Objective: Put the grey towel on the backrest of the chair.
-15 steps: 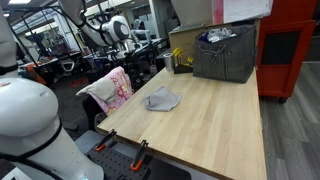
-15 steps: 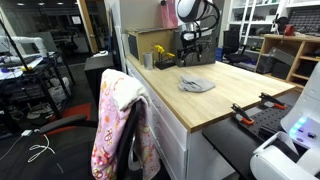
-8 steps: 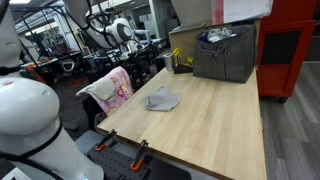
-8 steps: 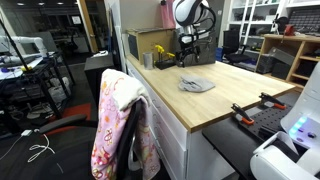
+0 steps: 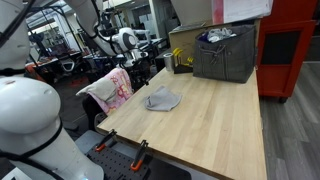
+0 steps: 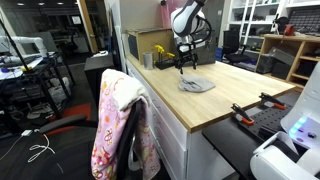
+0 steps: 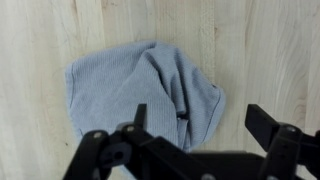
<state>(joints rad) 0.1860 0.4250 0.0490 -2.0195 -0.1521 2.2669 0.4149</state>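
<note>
Gripper point(image 7: 196, 118) open, empty, hovering over grey towel point(image 7: 140, 85), which lies crumpled on table point(image 7: 40, 30) below and between the fingers. Nothing done yet: grasp, carry, drape on chair point(image 6: 134, 135) backrest.

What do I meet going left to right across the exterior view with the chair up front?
Chair draped in pink cloth → grey towel on the table → orange-handled clamps → white robot body. The gripper hangs over the towel, so it is left out.
</note>
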